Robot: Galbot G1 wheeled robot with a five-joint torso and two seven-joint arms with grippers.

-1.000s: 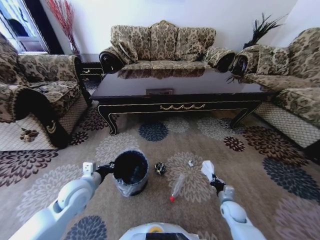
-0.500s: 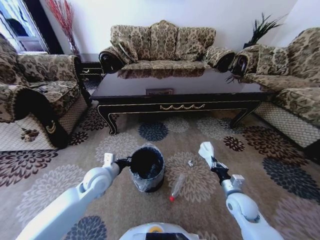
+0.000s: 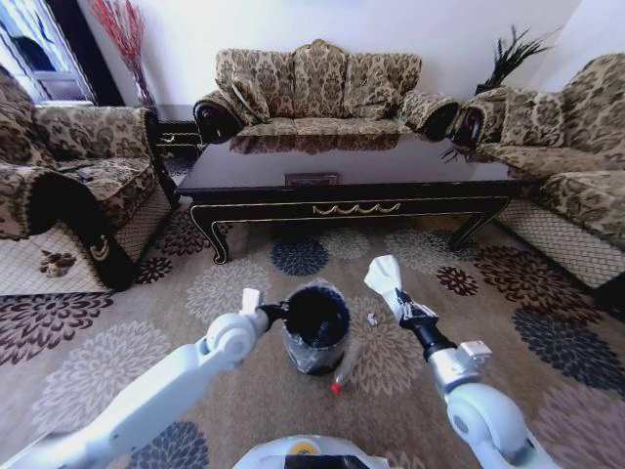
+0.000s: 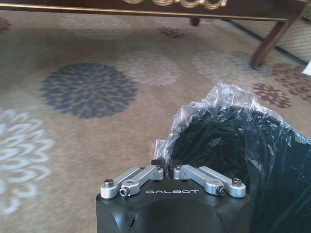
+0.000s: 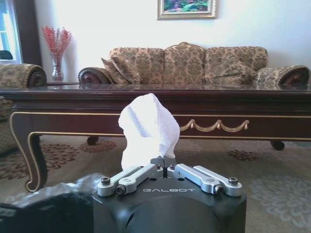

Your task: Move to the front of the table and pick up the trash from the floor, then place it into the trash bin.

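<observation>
My left gripper (image 3: 274, 312) is shut on the left rim of the black, bag-lined trash bin (image 3: 315, 328), which stands on the flowered carpet (image 3: 508, 293) in front of the dark table (image 3: 352, 181). The left wrist view shows that gripper (image 4: 165, 164) pinching the bag's edge at the trash bin (image 4: 233, 160). My right gripper (image 3: 405, 309) is shut on crumpled white paper (image 3: 383, 273), held upright just right of the bin and above its rim. In the right wrist view the paper (image 5: 146, 127) rises from the shut right gripper (image 5: 165, 163). A clear bottle (image 3: 345, 365) and a tiny white scrap (image 3: 372, 319) lie between the arms.
The table's gold-trimmed front (image 5: 214, 127) and curved leg (image 5: 34, 160) are close ahead. Patterned sofas (image 3: 317, 88) ring the table, with an armchair (image 3: 68, 186) on the left and another sofa (image 3: 576, 166) on the right. Open carpet lies on both sides of the arms.
My left gripper has brought the bin to the right, up against the bottle. My right gripper has risen and swung left with the paper, nearer the bin.
</observation>
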